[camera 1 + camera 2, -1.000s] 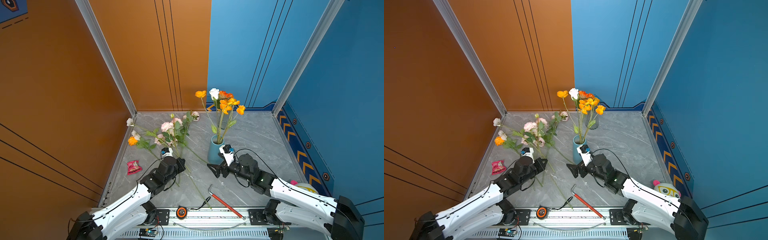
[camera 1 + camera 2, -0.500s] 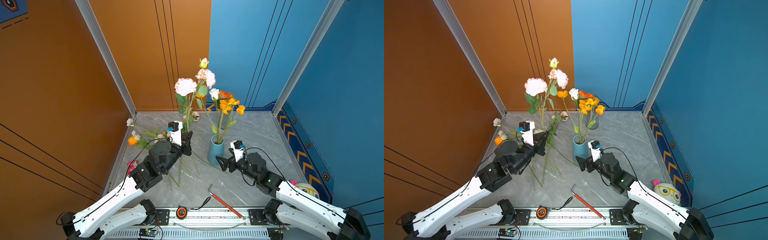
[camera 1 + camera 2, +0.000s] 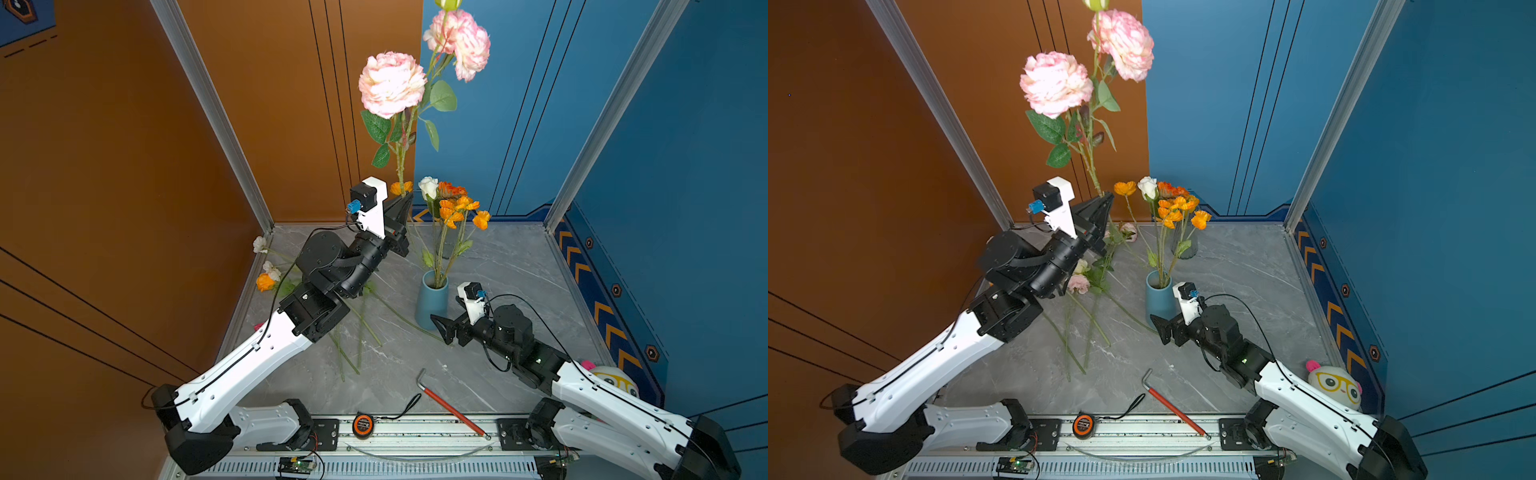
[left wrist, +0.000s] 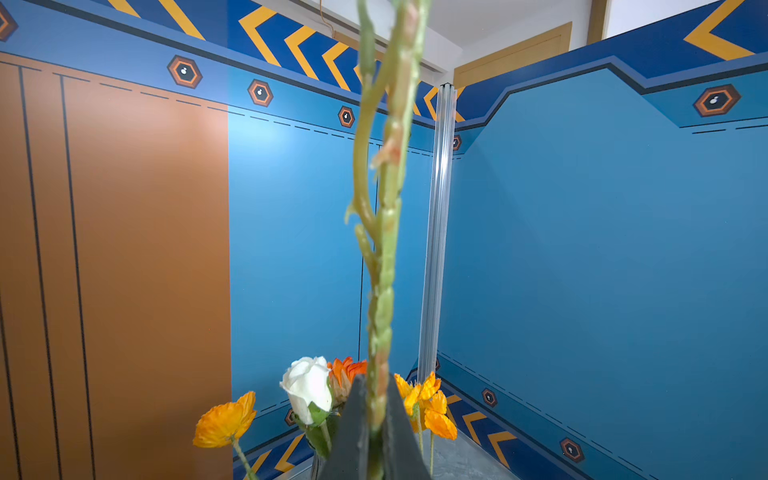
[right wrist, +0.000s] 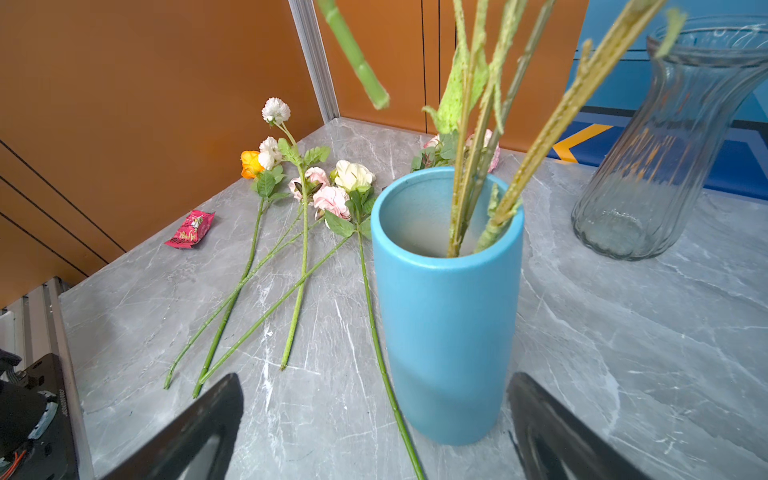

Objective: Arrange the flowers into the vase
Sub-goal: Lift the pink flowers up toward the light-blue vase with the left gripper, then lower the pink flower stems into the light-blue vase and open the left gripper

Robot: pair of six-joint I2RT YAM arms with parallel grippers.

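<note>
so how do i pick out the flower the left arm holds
Above the grey table's back edge the left gripper is raised, fingers shut on a long green stem. It is the only flower in the air, and its big pink blooms dwarf the orange ones in the blue vase.

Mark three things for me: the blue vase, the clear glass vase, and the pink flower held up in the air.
blue vase [image 5: 449, 324]: right wrist view, on its outer wall.
clear glass vase [image 5: 648, 174]: right wrist view, on its ribbed body.
pink flower [image 3: 390, 85]: in a top view, on the larger bloom.
</note>
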